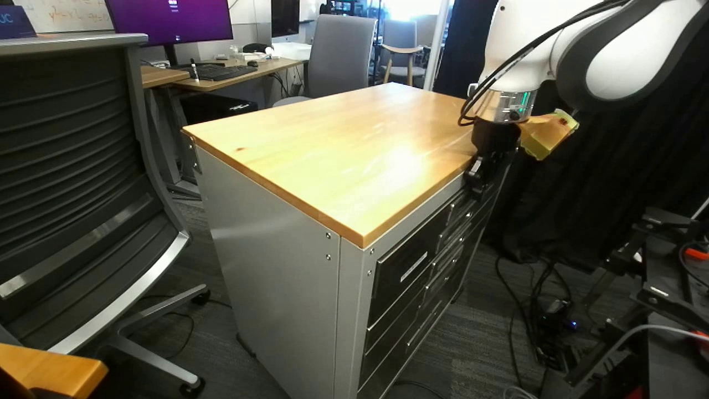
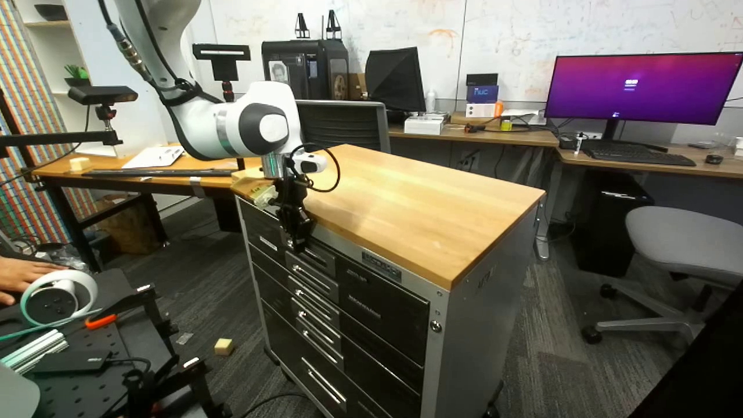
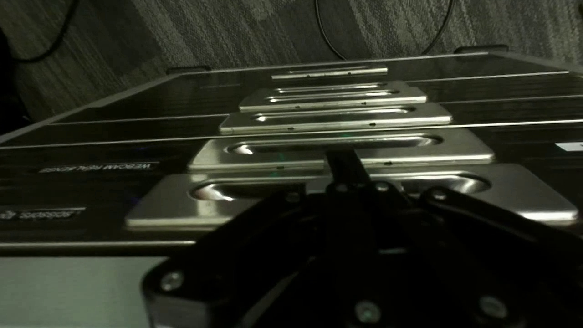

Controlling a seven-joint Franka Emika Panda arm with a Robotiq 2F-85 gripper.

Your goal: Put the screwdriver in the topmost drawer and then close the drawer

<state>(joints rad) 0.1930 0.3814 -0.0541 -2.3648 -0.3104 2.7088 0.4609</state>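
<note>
1. Top drawer (image 2: 342,267) had dk. glossy front, bright metal handle (image 3: 159,207) w/ long recess; sat uppermost in cabinet (image 1: 282,277), under wood top (image 1: 310,144), closed.
2. Lower drawers (image 2: 377,350) also closed; contents hidden.
3. Screwdriver: loc. couldn't be told.
4. Gripper (image 3: 346,166) jaws were pressed together, tips by handle; contact unclear.

One robot arm (image 2: 220,128), one gripper (image 2: 296,241), one wood-topped cabinet (image 2: 418,203). Five drawer handles (image 3: 334,119), as best the dim wrist view lets me count. In an exterior view, three chairs (image 1: 72,166). In an exterior view, two monitors (image 2: 638,90), one keyboard (image 2: 638,154), one mouse (image 2: 714,158), one 3D printer (image 2: 305,67), one potted plant (image 2: 76,74), one VR controller (image 2: 52,303), one hand (image 2: 23,277), and two pale blocks (image 2: 223,346).
</note>
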